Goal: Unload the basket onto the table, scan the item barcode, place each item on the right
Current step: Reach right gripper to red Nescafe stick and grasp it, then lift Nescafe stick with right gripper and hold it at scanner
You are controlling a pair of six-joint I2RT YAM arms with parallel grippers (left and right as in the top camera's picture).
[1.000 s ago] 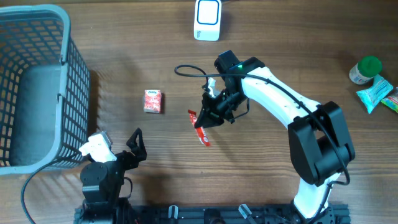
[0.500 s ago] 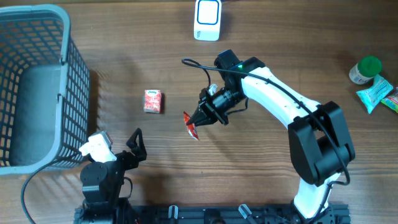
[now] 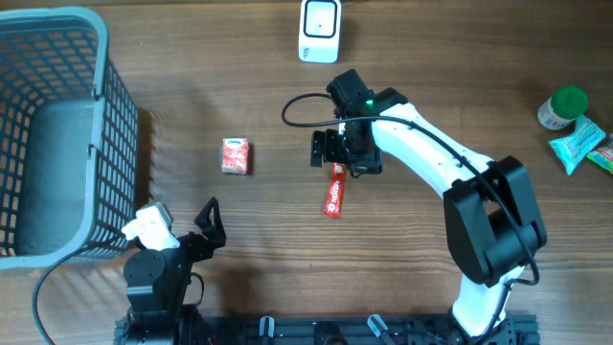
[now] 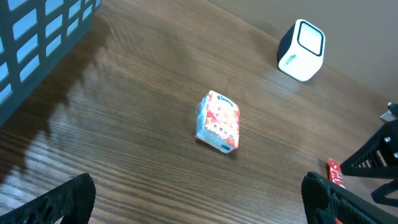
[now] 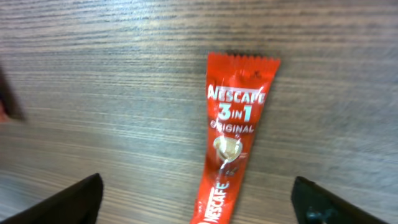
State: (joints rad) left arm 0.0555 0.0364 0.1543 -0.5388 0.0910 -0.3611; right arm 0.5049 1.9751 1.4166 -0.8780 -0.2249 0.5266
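Red coffee sachet [image 5: 233, 143] flat on wooden table [image 3: 192, 105], well apart from white scanner [image 3: 319, 31], not touching. Right gripper [image 3: 341, 156] spread wide just above sachet, gripping nothing. Left gripper [image 4: 199, 202] fully spread, empty, beside basket [image 3: 57, 125].

A small patterned tissue pack [image 4: 218, 122] lies flat on the wooden table [image 4: 124, 124] near the middle of the view, well apart from the white scanner [image 4: 301, 50] standing at the upper right and from the grey basket [image 4: 37, 37] whose wall fills the upper left corner. The left gripper [image 4: 202, 205] has its dark fingertips [image 4: 65, 199] spread wide at the bottom corners with nothing between them. At the right edge, the end of a red sachet [image 4: 336, 174] shows on the table beside the right arm's black linkage [image 4: 373, 155].
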